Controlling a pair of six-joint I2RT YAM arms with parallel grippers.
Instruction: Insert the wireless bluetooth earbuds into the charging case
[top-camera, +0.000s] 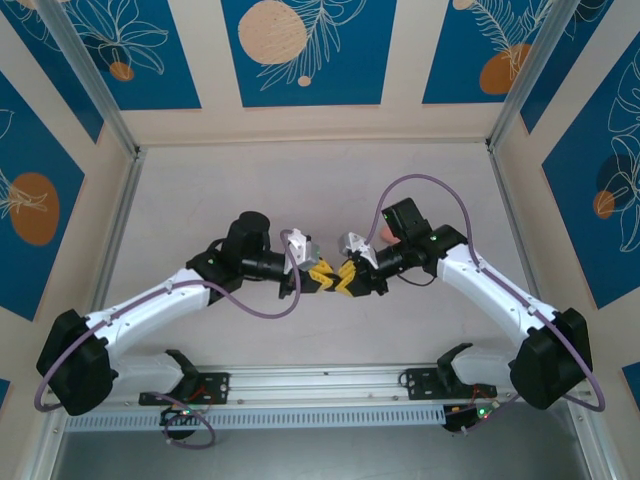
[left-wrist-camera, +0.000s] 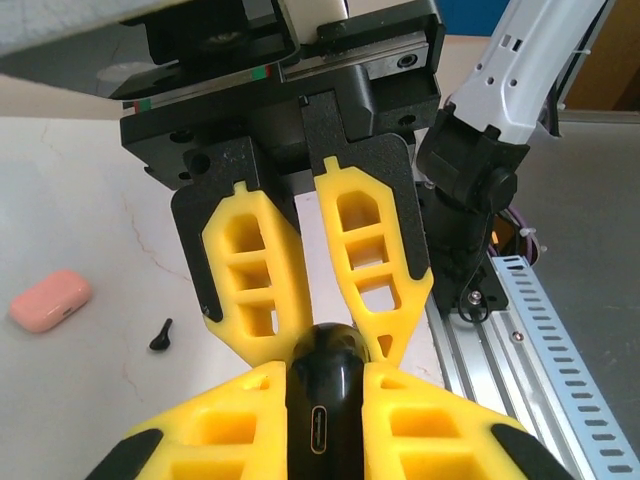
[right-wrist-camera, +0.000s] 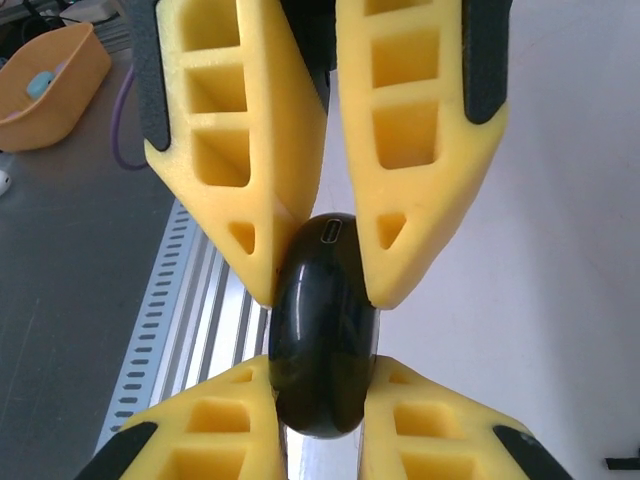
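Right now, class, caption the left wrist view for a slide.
Two pairs of yellow jaws pinch one glossy black pod; the pink charging case lies aside on the table.

Both arms are reaching inward from the near edge, elbows bent outward, wrists meeting tip to tip. The left gripper and right gripper are each pinching 1 black rounded object from opposite ends between 2 yellow fingers.

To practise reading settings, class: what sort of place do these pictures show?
Likely a robot test cell, not a home: left arm and right arm mounted at an aluminium rail, their table walled in by patterned blue panels.
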